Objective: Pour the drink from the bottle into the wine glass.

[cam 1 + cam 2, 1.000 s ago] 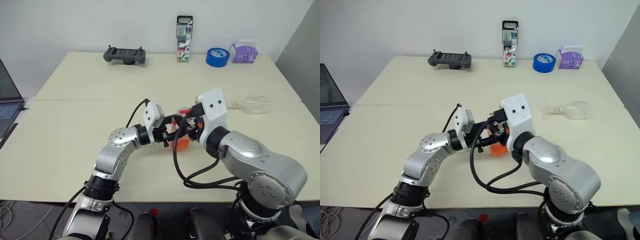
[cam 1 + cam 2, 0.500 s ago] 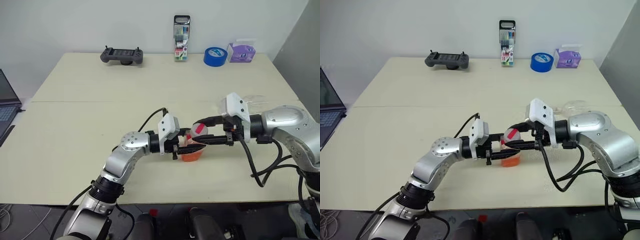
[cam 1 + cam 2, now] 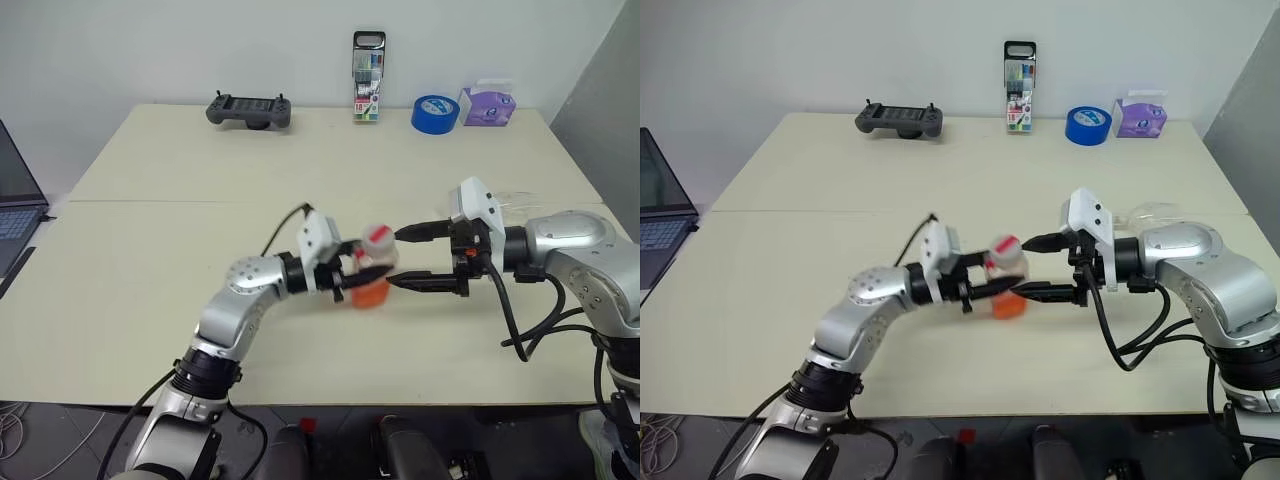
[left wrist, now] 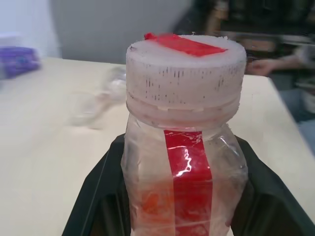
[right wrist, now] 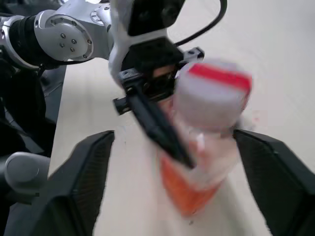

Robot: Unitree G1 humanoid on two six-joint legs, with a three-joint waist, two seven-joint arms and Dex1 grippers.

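Observation:
My left gripper [image 3: 352, 280] is shut on the bottle [image 3: 373, 262], a small clear plastic one held roughly upright just above the table's near middle. Its red-and-white cap [image 4: 186, 73] is on, a red strip runs down its body, and the orange-red drink [image 3: 368, 293] sits in its lower part. My right gripper [image 3: 401, 259] stands open just right of the bottle, one finger level with the cap, the other lower, neither touching. The wine glass [image 3: 514, 203] lies on its side on the table behind my right arm.
Along the table's far edge stand a black game controller [image 3: 249, 108], an upright pen case [image 3: 367, 78], a blue tape roll [image 3: 434, 112] and a purple tissue pack [image 3: 488, 104]. A laptop [image 3: 14, 205] sits off the left edge.
My right gripper has opened wide and drawn back to the right, off the bottle's cap. The left gripper still holds the bottle, which stands about as upright as before.

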